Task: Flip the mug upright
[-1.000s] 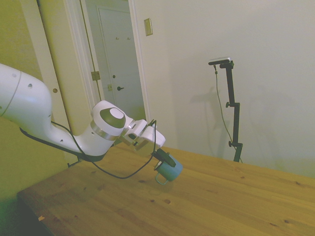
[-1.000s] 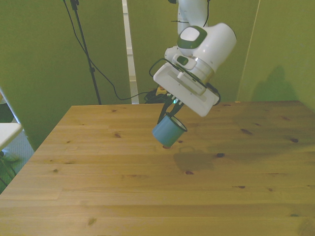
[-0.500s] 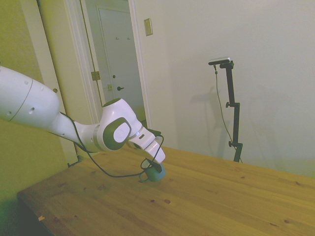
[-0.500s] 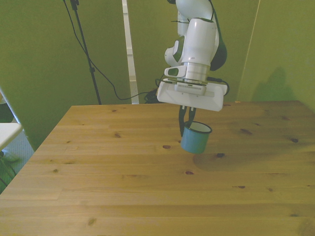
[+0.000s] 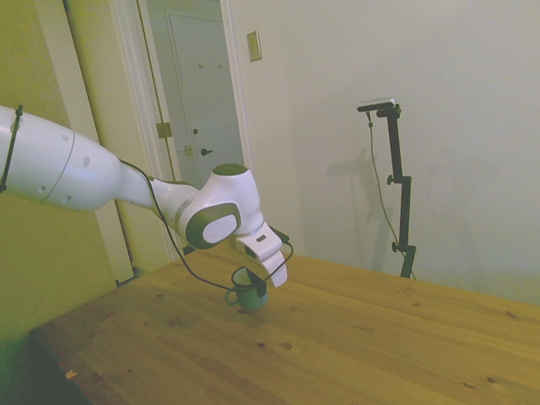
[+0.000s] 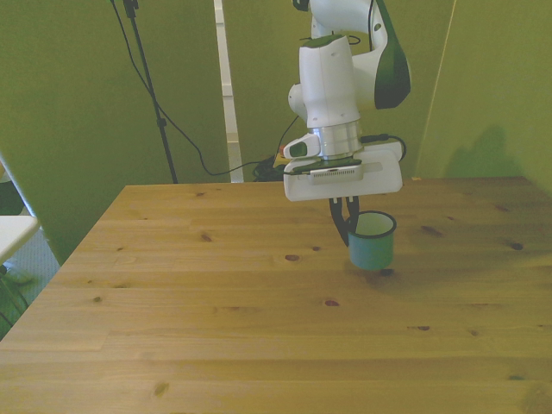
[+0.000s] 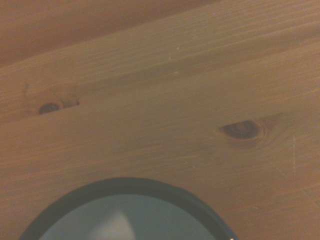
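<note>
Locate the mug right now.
The mug is held upright just above the wooden table, right of centre in the front view, directly under the gripper, whose fingers pinch its rim on the front view's left side.

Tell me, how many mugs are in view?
1. The mug is held upright, mouth up, toward the front view's right side of the table, with the pincer at its rim. No other mug shows.

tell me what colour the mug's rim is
Dark, nearly black, around the teal mug; clearest in the wrist view.
</note>
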